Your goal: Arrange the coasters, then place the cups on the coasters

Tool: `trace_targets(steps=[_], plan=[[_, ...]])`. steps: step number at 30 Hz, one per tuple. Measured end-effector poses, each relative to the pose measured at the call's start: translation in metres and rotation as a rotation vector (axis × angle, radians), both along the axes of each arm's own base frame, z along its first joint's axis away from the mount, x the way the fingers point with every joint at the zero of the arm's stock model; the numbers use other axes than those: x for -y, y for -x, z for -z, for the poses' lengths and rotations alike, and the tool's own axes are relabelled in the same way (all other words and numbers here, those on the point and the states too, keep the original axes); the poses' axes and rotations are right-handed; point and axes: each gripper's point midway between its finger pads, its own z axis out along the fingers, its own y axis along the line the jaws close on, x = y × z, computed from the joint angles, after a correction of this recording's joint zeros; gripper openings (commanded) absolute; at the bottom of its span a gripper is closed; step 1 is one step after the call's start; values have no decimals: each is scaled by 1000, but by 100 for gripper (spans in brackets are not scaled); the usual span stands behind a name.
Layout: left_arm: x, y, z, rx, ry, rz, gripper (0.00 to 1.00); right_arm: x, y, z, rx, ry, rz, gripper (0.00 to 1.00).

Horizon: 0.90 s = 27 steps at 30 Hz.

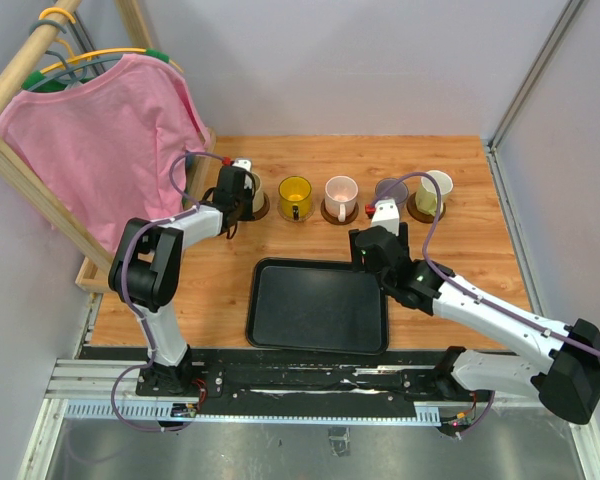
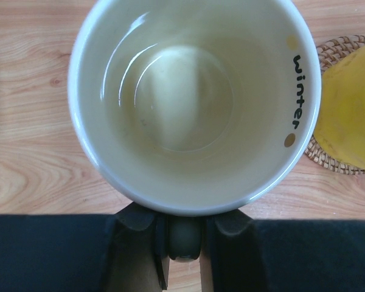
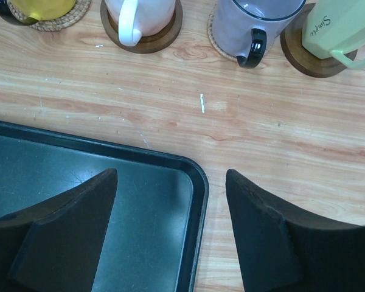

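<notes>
So the left gripper [image 2: 184, 246] has its fingers [image 2: 137, 237] pinched on the handle of the cream mug [image 2: 194, 103], which sits right in front of the fingertips with "winter" printed inside the rim. Just off to the fingers' right is the yellow mug [image 2: 350, 115] on a woven coaster [image 2: 337, 52]. The right gripper [image 3: 170, 231] hangs with fingers spread wide over a corner of the black tray [image 3: 146, 182]. Well ahead of them, the pink mug [image 3: 143, 15], purple-grey mug [image 3: 243, 27] and yellow-green mug [image 3: 344, 24] each sit on their own coaster.
</notes>
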Motion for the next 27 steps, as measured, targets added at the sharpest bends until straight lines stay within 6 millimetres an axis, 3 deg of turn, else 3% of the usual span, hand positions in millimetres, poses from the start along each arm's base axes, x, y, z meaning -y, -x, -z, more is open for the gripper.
trace_targets(steps=[8, 15, 20, 27], plan=[[0, -4, -6, 10, -5, 0, 42, -2, -1, 0, 1, -8, -5, 73], [-1, -3, -12, 14, -5, -4, 66, -4, 0, 0, -3, -11, -12, 73], [-4, 2, -29, 47, 5, -13, 76, -5, 0, 0, -5, -14, -16, 73], [-13, 22, -60, 107, 12, -33, 78, -5, -1, -1, 0, -21, -14, 73]])
